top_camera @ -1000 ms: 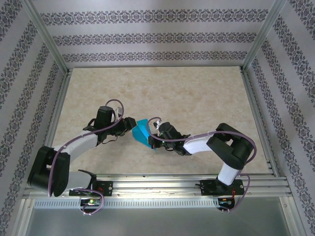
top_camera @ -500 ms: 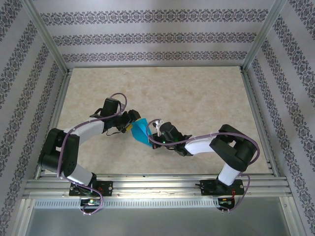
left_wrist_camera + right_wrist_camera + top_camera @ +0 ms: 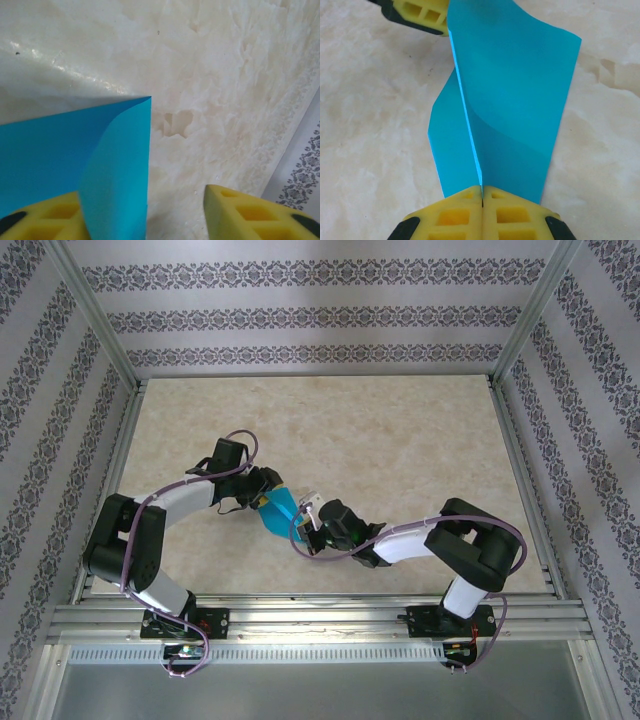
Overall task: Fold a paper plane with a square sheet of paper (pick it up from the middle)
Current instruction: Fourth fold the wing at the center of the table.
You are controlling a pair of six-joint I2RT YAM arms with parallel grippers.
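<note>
Here's the paper [image 3: 279,510], up off the table [image 3: 400,430] in the middle of its near half, strung between the two grippers. The right gripper [image 3: 481,191] is clenched tight on one end, its pads pressed together right on the fold line. From that pinch a crease runs straight toward the left gripper [image 3: 264,491]. That looks like the point of the grip: clamp the crease so it can't drift while the other arm works on it. The two flaps splay apart either side of the crease, one broad and bowed, the other narrower, so the fold isn't pressed flat yet. Over at the left gripper, the jaws stand apart with a clear gap. The paper's corner sits inside them, lying against one finger [image 3: 47,215] while the other finger [image 3: 250,212] is well clear. My read: it's lined up to nip the other end of that crease. The risk is a skewed bite, which would put a second, crooked crease in such thin paper.
</note>
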